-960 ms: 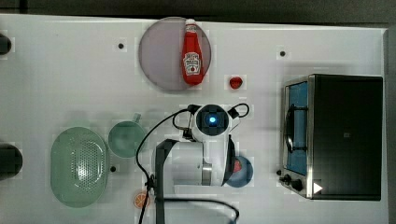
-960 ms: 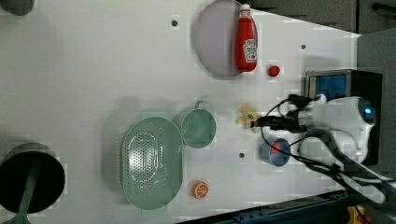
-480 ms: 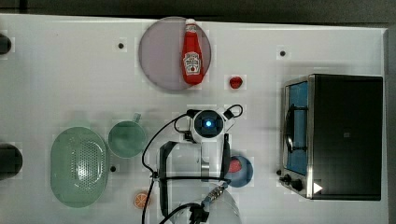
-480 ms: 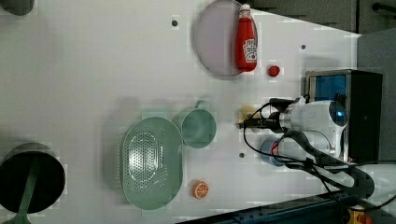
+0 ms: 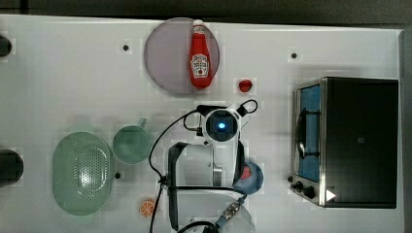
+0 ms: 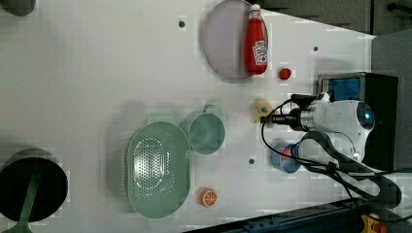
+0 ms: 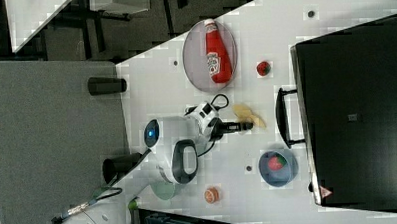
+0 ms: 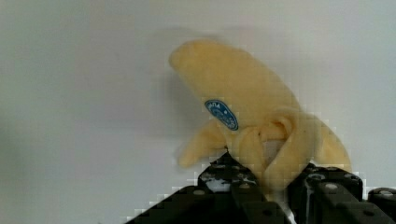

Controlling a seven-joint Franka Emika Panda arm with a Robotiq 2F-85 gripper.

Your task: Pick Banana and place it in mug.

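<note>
- Though the white counter (image 5: 68, 73) carries many things, the largest is the black toaster oven (image 5: 347, 141) at the top view's right, its glass door facing the arm.
- Next in size, the pale green perforated basket (image 6: 156, 168) lies just beside the mug (image 6: 206, 133), a translucent teal cup with its small handle turned away from the basket in the left view.
- A round grey plate (image 5: 170, 56) holds a red ketchup bottle (image 5: 199, 60); its white label carries writing, too small to read.
- The gripper (image 6: 268, 118) sits at the banana (image 6: 261, 108), which lies on the counter between the mug and the toaster oven in the left view, well apart from the mug.
- In the wrist view the black fingers (image 8: 224, 172) stand on either side of the banana's peeled, flared end; they have closed on it.
- The banana looks like a soft plush toy with a small blue oval sticker (image 8: 221, 114), its lettering unreadable.
- Risk, as I judge it: a grip on the floppy peel flaps alone could let the body droop or slip free during the carry, and a dangling banana may catch the mug's rim and tip the light cup.
- A blue bowl (image 7: 278, 168) with a strawberry, a loose strawberry (image 5: 245, 86) and an orange slice (image 6: 209, 197) sit clear of the likely path.
</note>
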